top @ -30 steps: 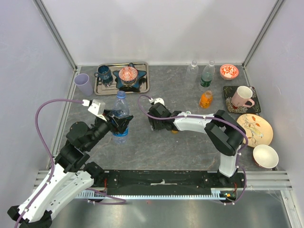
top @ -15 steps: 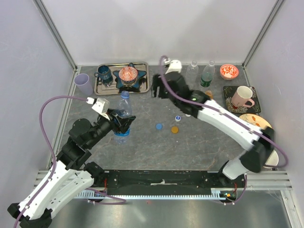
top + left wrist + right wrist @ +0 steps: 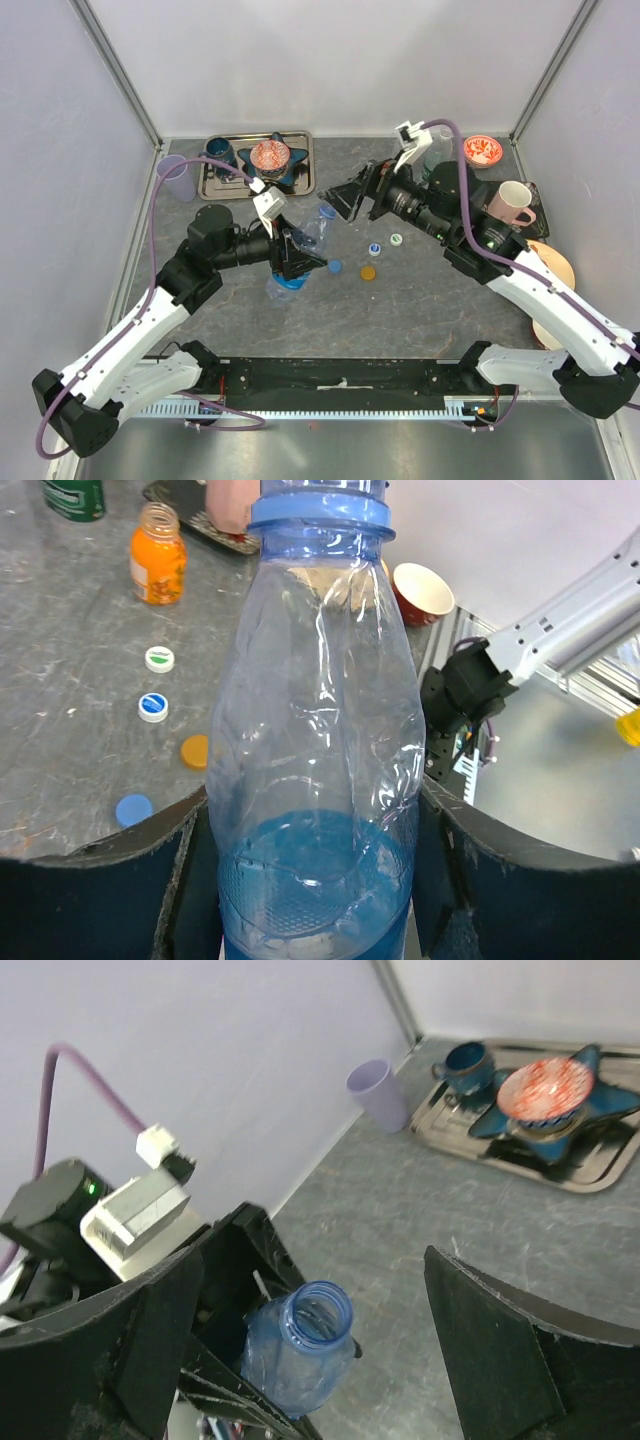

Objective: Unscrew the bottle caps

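Tilted bottle [image 3: 320, 730] (uncapped) just beside caps [image 3: 153, 707]

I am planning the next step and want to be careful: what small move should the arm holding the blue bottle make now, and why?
Probably the left pincer should hold the blue bottle steady for the right pincer to take. Its neck is bare, it hangs tilted in the grip, the four caps lie on the table, and the right pincer is open, holding nothing.

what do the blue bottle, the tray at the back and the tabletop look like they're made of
The bottle: thin clear plastic, blue-tinted and glossy; its see-through wall is creased.
The tray: probably polished metal, from the silvery reflective rim.
The tabletop: grey matt surface with pale stone-like veins; real stone or laminate, hard to tell.
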Controlling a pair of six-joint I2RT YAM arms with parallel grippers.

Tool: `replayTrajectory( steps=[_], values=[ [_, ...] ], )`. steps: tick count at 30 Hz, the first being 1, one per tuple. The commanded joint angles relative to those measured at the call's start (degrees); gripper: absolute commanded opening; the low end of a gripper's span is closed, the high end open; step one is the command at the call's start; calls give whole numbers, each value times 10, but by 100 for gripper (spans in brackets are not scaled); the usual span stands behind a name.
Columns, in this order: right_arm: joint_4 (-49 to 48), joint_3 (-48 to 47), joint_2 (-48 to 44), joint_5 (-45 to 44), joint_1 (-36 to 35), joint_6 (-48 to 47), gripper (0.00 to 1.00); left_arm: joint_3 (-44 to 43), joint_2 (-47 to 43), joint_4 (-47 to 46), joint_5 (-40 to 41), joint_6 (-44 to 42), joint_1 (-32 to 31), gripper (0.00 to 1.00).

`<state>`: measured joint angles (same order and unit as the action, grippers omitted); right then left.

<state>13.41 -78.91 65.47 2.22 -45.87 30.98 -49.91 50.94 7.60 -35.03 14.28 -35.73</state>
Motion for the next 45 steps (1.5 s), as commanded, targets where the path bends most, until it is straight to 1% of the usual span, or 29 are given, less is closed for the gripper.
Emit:
replayTrajectory(
  steps=[1, 3, 7, 9, 15, 18, 19, 21, 22, 24, 25, 26, 27, 28, 29, 30, 31, 33, 36, 37, 38, 39, 40, 41, 43, 44, 45],
  values=[
    [-1, 16, 11, 77, 1, 4, 98, -31, 16, -46, -60, -1, 0, 34],
    [-1, 26, 11, 81, 1, -3, 96, -32, 21, -52, -62, 2, 0, 34],
    [-1, 34, 17, 84, 1, -5, 87, -39, 24, -56, -60, 2, 0, 35],
    [-1, 34, 20, 89, 1, -6, 84, -40, 24, -55, -56, 1, 0, 35],
    [-4, 36, 30, 109, 1, -4, 72, -41, 24, -56, -38, -6, 0, 35],
    [-6, 37, 29, 116, 1, -4, 63, -41, 25, -56, -30, -8, 0, 36],
    [-5, 38, 29, 116, 1, -5, 56, -41, 27, -56, -29, -9, 0, 36],
    [-6, 38, 27, 116, 1, -6, 48, -41, 26, -53, -19, -9, 0, 40],
    [-6, 39, 26, 116, 1, -7, 40, -41, 27, -52, -15, -9, 0, 41],
    [-6, 39, 26, 118, 2, -7, 32, -41, 27, -50, -7, -11, 0, 47],
    [-6, 39, 25, 117, 2, -9, 23, -41, 27, -46, -4, -13, 0, 50],
    [-5, 39, 24, 118, 1, -11, 19, -42, 27, -43, 5, -13, 0, 56],
    [-5, 39, 22, 118, 1, -13, 14, -44, 26, -41, 11, -13, 0, 61],
    [-5, 37, 21, 114, 1, -14, 0, -45, 25, -33, 19, -13, 0, 64],
    [-1, 37, 19, 109, 1, -15, 0, -46, 23, -29, 37, -12, 1, 73],
    [0, 35, 14, 101, 1, -21, 0, -48, 22, -22, 50, -11, 0, 87],
    [1, 32, 12, 97, 1, -23, 0, -49, 20, -8, 62, -8, 1, 98],
    [12, 27, 6, 81, 0, -33, 0, -55, 10, 14, 102, -11, 1, 99],
    [30, 15, -3, 25, 1, -48, 0, -64, -8, 60, 167, -18, 1, 99],
    [35, 6, -6, -16, 1, -59, 0, -67, -14, 76, 187, -20, 1, 99],
    [47, 3, -7, -46, 1, -64, 0, -68, -20, 102, 228, -19, 1, 99],
    [53, -1, -10, -77, 1, -69, 0, -70, -31, 120, 252, -16, 1, 99],
    [60, -10, -8, -118, 1, -77, 0, -70, -38, 133, 278, -13, 1, 99],
    [75, -15, -4, -197, 1, -90, 0, -69, -47, 147, 335, -8, 1, 99],
    [79, -19, 11, -285, 1, -105, 0, -54, -78, 181, 388, 4, 1, 99],
    [79, -18, 18, -365, 1, -119, 0, -47, -90, 187, 420, 7, 1, 99],
    [74, -16, 35, -397, 2, -128, 0, -28, -121, 189, 428, 10, 1, 99]
  ],
)
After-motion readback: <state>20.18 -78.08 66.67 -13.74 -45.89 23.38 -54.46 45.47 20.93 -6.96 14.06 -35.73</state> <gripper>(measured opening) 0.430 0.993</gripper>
